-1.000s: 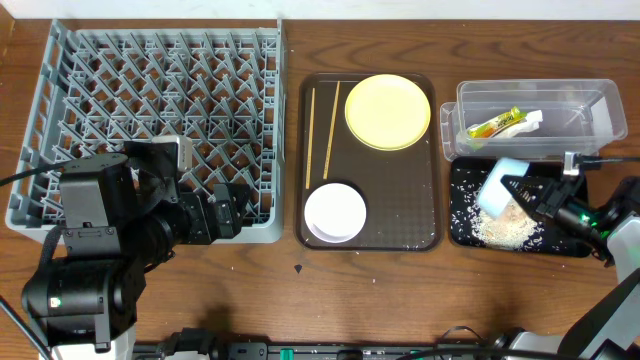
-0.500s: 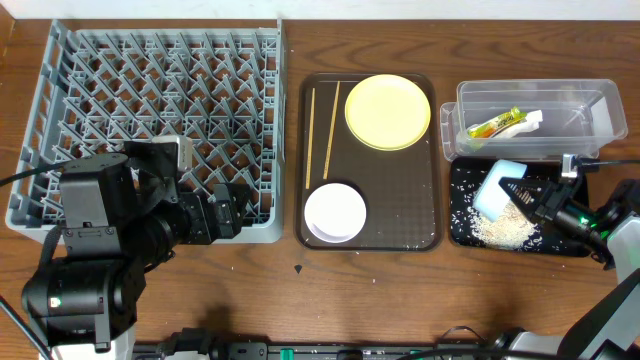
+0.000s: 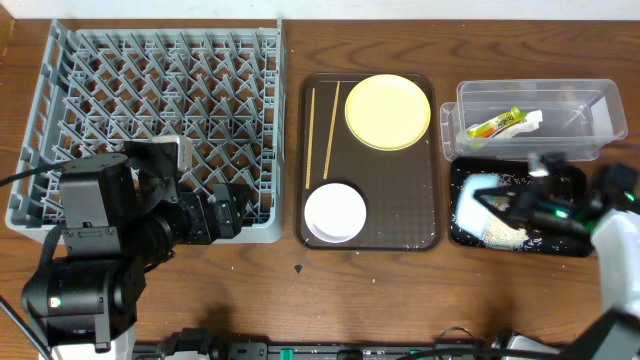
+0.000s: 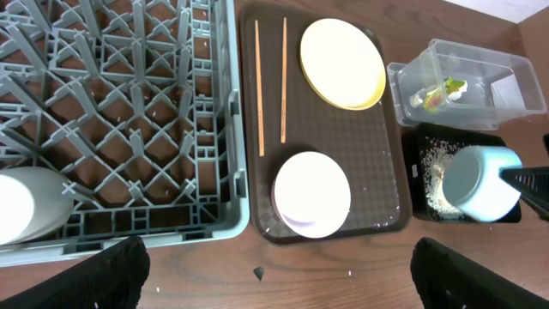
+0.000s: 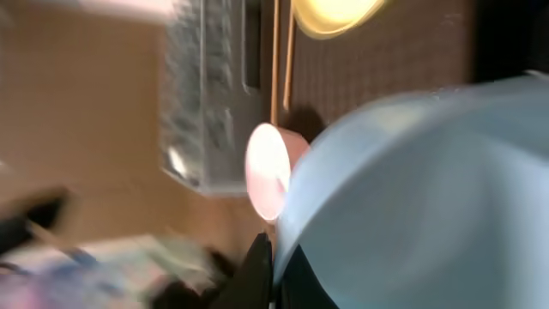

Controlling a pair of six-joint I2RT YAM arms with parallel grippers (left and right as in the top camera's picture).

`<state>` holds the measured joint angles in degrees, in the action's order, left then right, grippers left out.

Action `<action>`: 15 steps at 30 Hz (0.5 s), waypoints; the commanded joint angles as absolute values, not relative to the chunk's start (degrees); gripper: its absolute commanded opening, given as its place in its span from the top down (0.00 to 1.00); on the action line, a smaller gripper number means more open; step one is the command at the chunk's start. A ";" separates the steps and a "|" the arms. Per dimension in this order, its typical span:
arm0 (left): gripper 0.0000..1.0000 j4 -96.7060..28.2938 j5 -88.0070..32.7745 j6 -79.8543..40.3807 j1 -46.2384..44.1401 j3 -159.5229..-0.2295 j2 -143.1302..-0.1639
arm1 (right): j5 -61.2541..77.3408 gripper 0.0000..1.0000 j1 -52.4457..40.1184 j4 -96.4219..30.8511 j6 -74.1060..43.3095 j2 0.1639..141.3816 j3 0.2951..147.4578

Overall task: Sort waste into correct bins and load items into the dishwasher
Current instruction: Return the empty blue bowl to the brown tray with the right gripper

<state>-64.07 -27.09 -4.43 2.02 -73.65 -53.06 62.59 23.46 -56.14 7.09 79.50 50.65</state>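
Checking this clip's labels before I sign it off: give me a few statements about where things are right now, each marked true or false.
1. The round yellow plate lies on the brown serving tray. True.
2. The thin wooden chopsticks lie across the plate. False: they lie on the brown tray, left of the plate and apart from it.
3. The yellow-green printed snack wrapper is inside the clear plastic tub. True.
4. The white bowl holds the loose rice-like scraps. False: the scraps lie in the shallow black tray; the white bowl looks empty.
5. The right gripper holds a small light-blue bowl over the black tray. True.
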 commanded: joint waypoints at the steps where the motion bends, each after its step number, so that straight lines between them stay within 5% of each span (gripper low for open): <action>1: 0.02 -64.03 -27.86 -4.08 1.78 -74.06 -53.10 | 47.92 0.99 9.63 -55.42 6.94 73.95 54.68; 7: 0.02 -64.03 -27.88 -4.10 1.78 -74.06 -53.10 | 8.16 0.99 -22.39 -44.18 -11.75 75.68 54.63; 15: 0.02 -64.05 -27.90 -4.56 1.78 -74.06 -53.12 | -9.30 0.99 -34.76 -34.30 -18.94 87.83 54.63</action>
<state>-64.07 -27.09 -4.45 2.02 -73.65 -53.06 2.85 -33.63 -35.99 -12.88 84.14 54.63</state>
